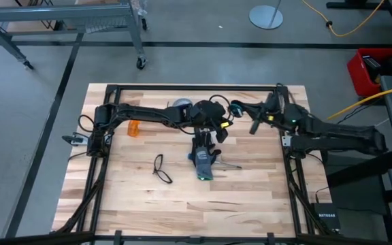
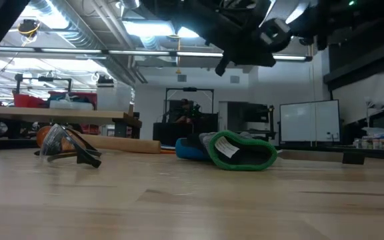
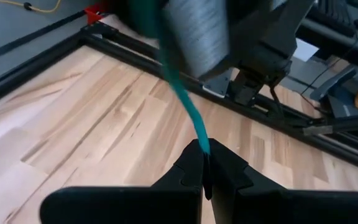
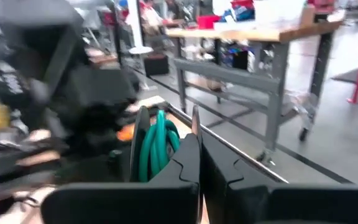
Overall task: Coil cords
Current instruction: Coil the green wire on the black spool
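Observation:
A small round spool (image 4: 157,146) wound with teal cord is held above the table's far middle by my right gripper (image 1: 245,109), which is shut on it and also shows in the right wrist view (image 4: 199,149). A teal cord strand (image 3: 185,99) runs from the spool to my left gripper (image 1: 222,121), which is shut on it and also shows in the left wrist view (image 3: 205,168). A pair of dark-framed safety glasses (image 1: 160,168) lies flat on the table, left of a black-and-blue glove (image 1: 203,162). My left gripper pinches the teal cord's free stretch (image 3: 201,139) between its two fingertips. The cord runs straight from the fingers up to the spool, clear of the table. My right gripper pinches the spool's thin flange (image 4: 195,121) between its two fingers, edge on, with the teal windings beside the fingers. The spool is lifted clear of the table.
The glove, with a green cuff (image 2: 242,150), lies near the table's middle under the grippers. An orange object (image 1: 134,127) lies at the left, and a grey roll (image 1: 180,104) lies at the far edge behind my left arm. The near half of the table (image 1: 182,204) is bare wood.

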Controlling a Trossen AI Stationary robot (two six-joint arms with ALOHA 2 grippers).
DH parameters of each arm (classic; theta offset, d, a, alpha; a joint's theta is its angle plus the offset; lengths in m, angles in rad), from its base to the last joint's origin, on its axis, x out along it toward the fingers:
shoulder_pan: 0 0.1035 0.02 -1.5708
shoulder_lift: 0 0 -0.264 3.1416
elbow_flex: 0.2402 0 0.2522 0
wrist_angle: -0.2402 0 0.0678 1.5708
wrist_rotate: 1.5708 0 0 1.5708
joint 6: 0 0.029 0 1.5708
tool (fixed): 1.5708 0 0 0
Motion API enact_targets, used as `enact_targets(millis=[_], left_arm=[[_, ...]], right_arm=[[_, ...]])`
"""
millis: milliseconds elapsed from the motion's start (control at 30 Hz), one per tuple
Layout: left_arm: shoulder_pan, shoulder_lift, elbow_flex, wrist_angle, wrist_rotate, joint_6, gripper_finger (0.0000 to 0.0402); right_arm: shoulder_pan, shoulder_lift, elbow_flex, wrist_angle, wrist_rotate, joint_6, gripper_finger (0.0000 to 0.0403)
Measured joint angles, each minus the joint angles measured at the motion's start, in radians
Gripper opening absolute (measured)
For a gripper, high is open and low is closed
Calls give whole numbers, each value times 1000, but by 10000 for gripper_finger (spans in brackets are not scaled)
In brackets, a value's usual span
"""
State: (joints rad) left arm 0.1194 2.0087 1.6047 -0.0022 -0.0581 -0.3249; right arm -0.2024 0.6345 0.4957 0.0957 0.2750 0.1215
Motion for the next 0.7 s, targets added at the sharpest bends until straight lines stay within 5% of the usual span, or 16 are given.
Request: enact_targets(millis=[367, 700], left_arm=[[-15, 0, 0, 13, -1, -15, 0], [-14, 0, 0, 11, -1, -22, 0]], right_arm=[[-1, 251, 0, 188, 47, 0, 1], [-1, 352, 0, 189, 18, 10, 1]])
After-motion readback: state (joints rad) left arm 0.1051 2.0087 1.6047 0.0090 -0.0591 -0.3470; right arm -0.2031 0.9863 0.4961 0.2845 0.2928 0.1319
